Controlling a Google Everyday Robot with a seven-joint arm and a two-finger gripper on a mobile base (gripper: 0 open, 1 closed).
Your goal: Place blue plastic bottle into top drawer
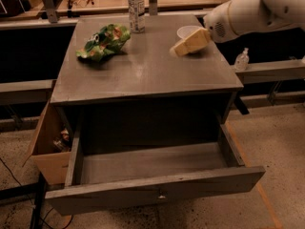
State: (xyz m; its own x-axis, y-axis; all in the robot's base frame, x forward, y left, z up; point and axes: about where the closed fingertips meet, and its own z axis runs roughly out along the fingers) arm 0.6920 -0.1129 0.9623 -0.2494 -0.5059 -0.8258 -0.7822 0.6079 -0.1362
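The blue plastic bottle (136, 8), clear with a white cap and a pale printed label, stands upright at the back of the grey cabinet top (143, 66). The top drawer (157, 182) is pulled open below, with a small metal knob at its front centre, and its inside looks bare. My gripper (183, 46), tan-coloured, reaches in from the right on a white arm and hovers over the right part of the cabinet top. It is in front of a white bowl (187, 31) and well to the right of the bottle.
A green crumpled chip bag (104, 42) lies on the left of the cabinet top. A brown cardboard box (50, 147) sits at the cabinet's left side. A small clear pump-top bottle (242, 59) stands on a ledge at the right. A wooden table with clutter runs behind.
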